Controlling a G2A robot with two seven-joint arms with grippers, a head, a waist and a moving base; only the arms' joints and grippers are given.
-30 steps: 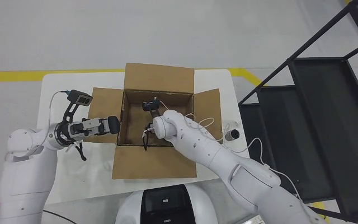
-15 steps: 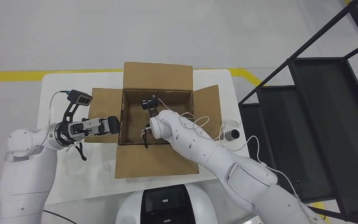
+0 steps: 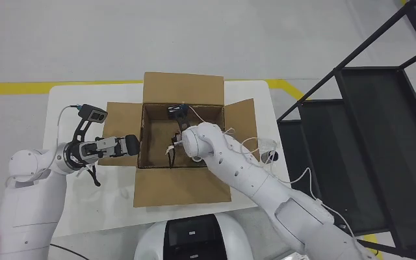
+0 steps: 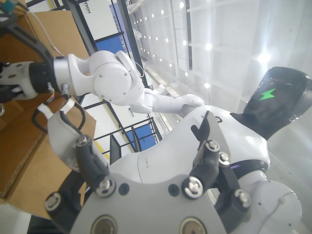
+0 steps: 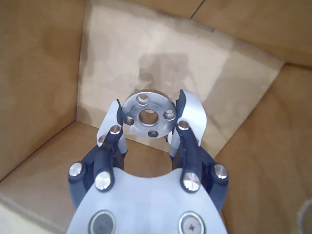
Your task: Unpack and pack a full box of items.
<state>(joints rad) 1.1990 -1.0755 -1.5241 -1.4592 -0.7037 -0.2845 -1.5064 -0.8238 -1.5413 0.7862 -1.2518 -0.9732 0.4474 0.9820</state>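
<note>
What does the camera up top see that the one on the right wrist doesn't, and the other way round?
The top view adds the white table, a small dark cylinder on it, and the left end effector, open, at the left flap of the open brown cardboard box. The right wrist view adds a round grey metal flange clamped in the right end effector. Both share the box's inside walls.

The white counter (image 3: 71,97) carries an open cardboard box (image 3: 185,88) at its middle, with all four flaps spread outward over the surface. A small dark-capped cylinder (image 3: 273,155) stands on the counter just beside the box's right flap, near the counter's right edge.
</note>
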